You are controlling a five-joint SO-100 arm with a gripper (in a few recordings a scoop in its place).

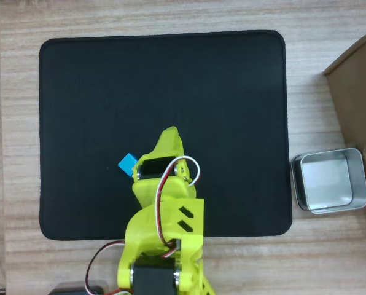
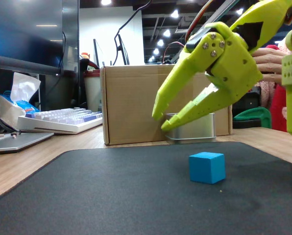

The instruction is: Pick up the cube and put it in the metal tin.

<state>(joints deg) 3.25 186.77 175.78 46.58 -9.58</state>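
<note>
Jaws of the yellow-green gripper hang nearly shut above the cube, which sits free on the black mat toward its front edge, well apart from the metal tin at the counter's right side.

No text, label, brand, number or sign can be read on anything in the overhead view or the fixed view.

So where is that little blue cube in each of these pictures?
Overhead view: the cube lies left of centre on the black mat, partly under the yellow tool.
Fixed view: the cube sits right of centre on the mat.
Shared landmark: the metal tin.
</note>
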